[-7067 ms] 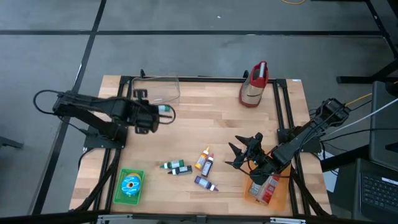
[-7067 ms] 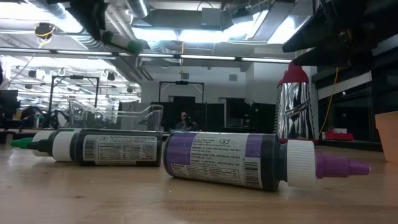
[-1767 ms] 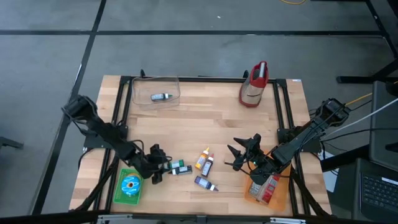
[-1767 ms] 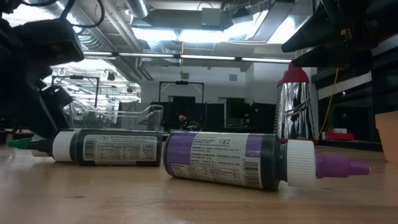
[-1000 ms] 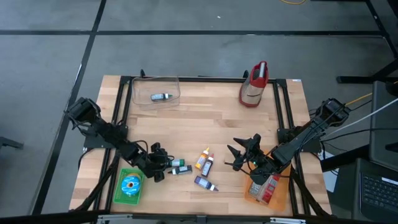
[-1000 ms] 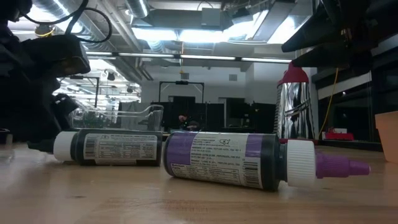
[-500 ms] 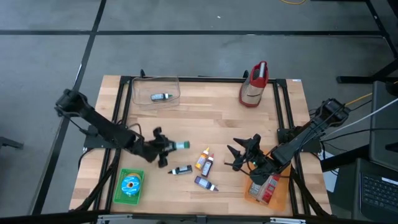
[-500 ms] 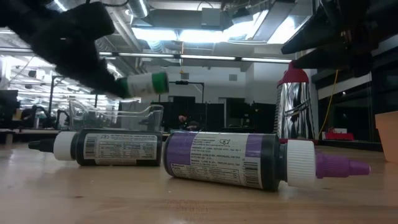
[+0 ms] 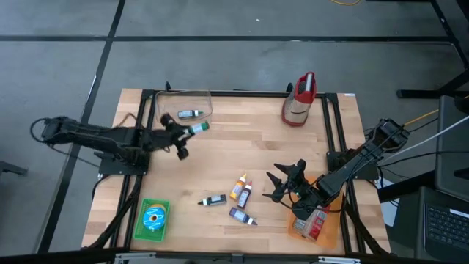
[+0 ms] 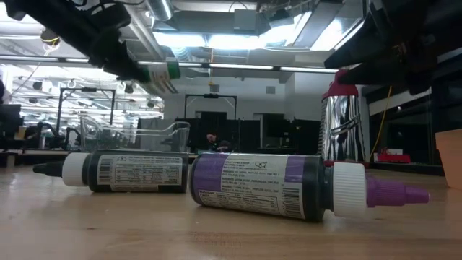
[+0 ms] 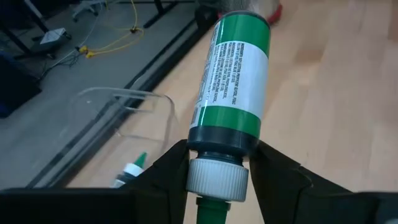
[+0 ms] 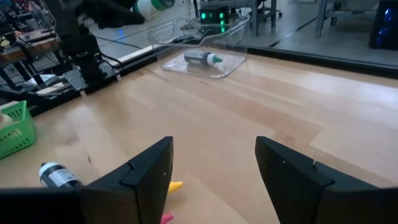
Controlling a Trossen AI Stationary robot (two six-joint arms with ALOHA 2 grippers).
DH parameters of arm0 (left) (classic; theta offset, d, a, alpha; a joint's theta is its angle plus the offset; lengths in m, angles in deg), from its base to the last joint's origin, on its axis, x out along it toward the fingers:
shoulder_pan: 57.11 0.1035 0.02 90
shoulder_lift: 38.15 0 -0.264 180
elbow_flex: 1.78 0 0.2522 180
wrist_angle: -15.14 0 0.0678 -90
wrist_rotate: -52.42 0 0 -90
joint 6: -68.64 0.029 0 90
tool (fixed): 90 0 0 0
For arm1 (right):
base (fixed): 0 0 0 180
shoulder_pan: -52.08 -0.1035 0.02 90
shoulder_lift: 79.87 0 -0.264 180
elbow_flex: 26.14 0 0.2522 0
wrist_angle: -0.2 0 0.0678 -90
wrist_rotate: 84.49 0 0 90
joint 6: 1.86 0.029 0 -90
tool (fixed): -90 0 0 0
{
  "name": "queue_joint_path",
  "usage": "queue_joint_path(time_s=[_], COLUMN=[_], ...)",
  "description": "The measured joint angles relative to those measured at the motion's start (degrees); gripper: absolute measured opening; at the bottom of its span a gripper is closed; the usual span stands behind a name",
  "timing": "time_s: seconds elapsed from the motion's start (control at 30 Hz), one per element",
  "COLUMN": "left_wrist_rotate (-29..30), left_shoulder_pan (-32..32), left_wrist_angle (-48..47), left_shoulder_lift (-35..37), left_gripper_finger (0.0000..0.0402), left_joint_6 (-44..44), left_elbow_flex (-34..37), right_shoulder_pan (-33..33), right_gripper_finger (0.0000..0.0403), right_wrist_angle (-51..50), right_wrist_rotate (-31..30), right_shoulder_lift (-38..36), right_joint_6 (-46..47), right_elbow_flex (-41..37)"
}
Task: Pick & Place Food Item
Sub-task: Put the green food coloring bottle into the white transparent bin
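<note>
one green bottle (image 11: 233, 87) | clamped in left pincer (image 11: 217, 171) | right pincer (image 12: 211, 168) agape

No wording can be made out: fine print on the green bottle (image 11: 234, 81), black bottle (image 10: 128, 172) and purple bottle (image 10: 263, 184) labels (barcodes included) stays illegible.

We get bright even overhead light, ceiling lights (image 10: 216, 36) glare in the low view, and the far room looks soft.
</note>
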State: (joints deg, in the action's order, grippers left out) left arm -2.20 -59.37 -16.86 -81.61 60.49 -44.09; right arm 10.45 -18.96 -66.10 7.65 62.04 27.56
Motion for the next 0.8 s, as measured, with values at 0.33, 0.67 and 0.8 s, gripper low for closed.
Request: queue_joint_path(time_s=[0.33,0.67,0.8], left_wrist_rotate=[-9.82,-12.55,-12.59], left_shoulder_pan=[8.84,9.61,9.59], left_wrist_angle=[0.56,0.83,0.82], left_shoulder_lift=[5.15,5.09,5.07], left_gripper_finger=[0.0138,0.0138,0.0138], left_joint_6=[5.11,5.5,5.54], left_elbow_flex=[-0.09,-0.09,-0.09], right_shoulder_pan=[-0.02,2.28,4.29], right_gripper_finger=[0.023,0.023,0.0231], right_wrist_angle=[14.23,48.44,58.5], right_wrist_rotate=[2.21,29.51,44.47], right_shoulder_lift=[-0.02,0.32,1.62], right_joint_6=[-19.05,-57.0,-66.64], right_elbow_flex=[0.0,0.0,0.0])
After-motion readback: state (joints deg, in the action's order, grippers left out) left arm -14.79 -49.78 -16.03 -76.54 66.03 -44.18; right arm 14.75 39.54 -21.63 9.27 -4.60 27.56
